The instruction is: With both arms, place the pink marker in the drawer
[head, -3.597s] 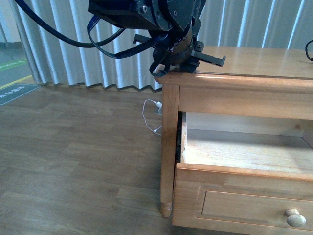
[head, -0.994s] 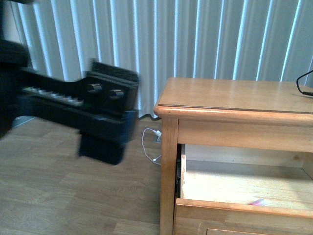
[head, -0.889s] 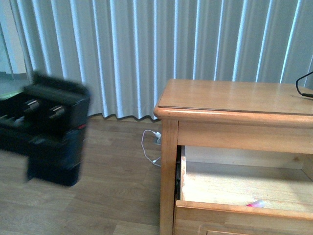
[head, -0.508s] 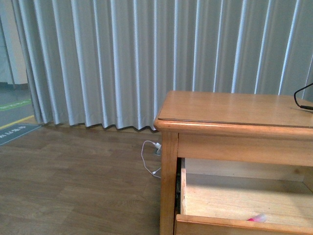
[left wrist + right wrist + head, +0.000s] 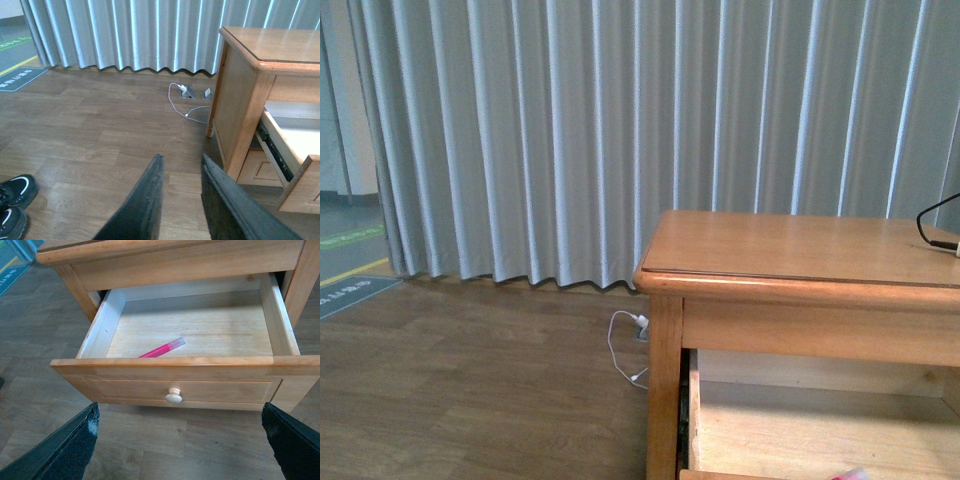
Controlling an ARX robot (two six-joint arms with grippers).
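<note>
Pink marker: the pink marker [image 5: 162, 348] lies flat and slanted on the bare-wood floor of the drawer [image 5: 220, 325], just behind the front panel, touching neither side wall; in the front view only its tip [image 5: 850, 474] shows at the bottom edge, right of centre
Drawer: pulled out from the wooden cabinet [image 5: 800, 245]; a round pale knob [image 5: 173, 396] sits on its panelled front
Left gripper: the left gripper [image 5: 182, 157] hovers over the wood floor beside the cabinet; its two black fingers [image 5: 145, 200] stand a narrow gap apart, with nothing between them
Right gripper: the right gripper [image 5: 180, 412] hangs above the drawer front; its fingers [image 5: 75, 440] are spread wide and empty, clear of the marker
Setting: a grey pleated curtain [image 5: 620, 130] fills the upper frame of the front view; a white cable [image 5: 623, 350] trails on the floor at lower centre; a black cable [image 5: 935, 225] rests on the cabinet top at the right edge
</note>
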